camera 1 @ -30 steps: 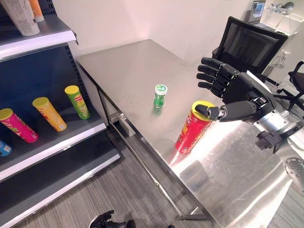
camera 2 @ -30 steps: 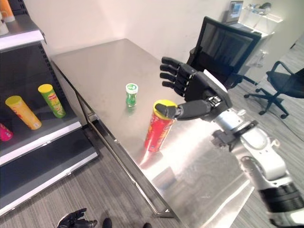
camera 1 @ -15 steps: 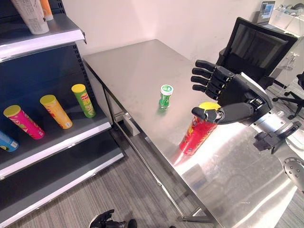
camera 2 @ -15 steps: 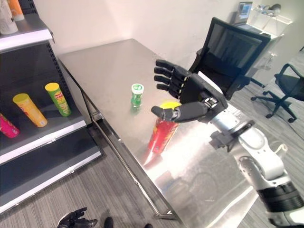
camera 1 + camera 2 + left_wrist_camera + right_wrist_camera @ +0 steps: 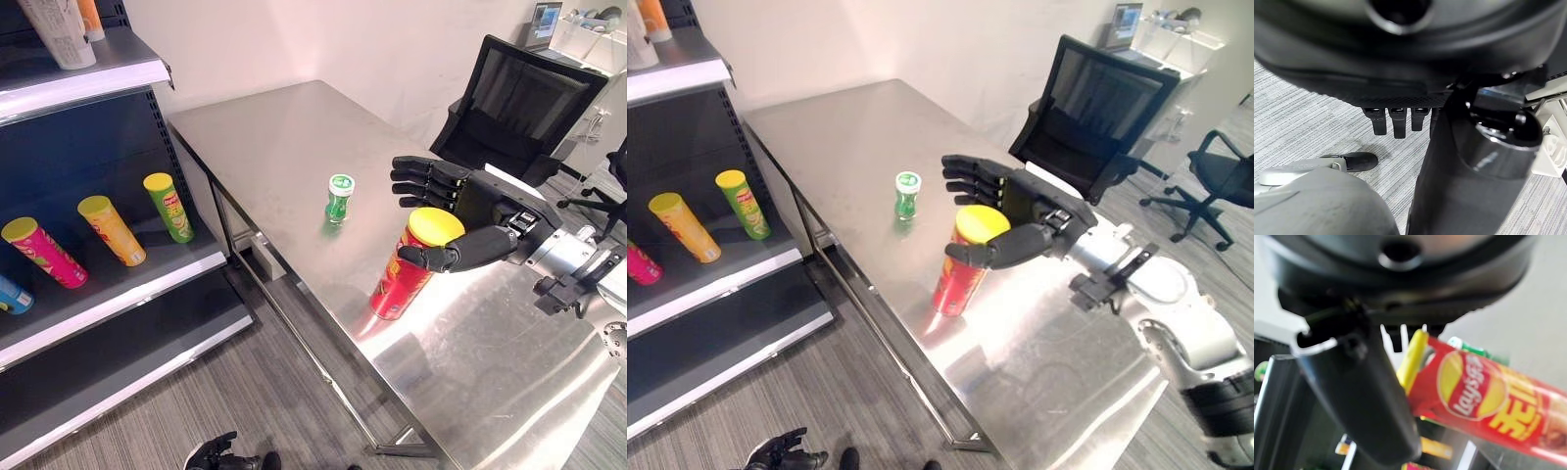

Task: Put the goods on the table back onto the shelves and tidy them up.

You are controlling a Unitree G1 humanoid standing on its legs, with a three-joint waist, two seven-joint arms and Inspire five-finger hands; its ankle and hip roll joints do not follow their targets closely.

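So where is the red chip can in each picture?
Left eye view: red chip can stands right of centre, near the table's front edge.
Right eye view: centre.
Right wrist view: slanting across the right side.
Left wrist view: not in it.
Shared landmark: the small green bottle, just beyond the can.

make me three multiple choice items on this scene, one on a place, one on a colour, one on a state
1. Where does the small green bottle stand?
A. on the steel table
B. on the shelf
C. on the floor

2. What colour is the lid of the red chip can?
A. blue
B. yellow
C. white

3. How is the right robot hand?
A. shut on the bottle
B. flat on the table
C. open around the can's top

Answers:
1 A: the small green bottle stands on the steel table.
2 B: the red chip can has a yellow lid.
3 C: the right robot hand has straight fingers behind the can and its thumb in front.
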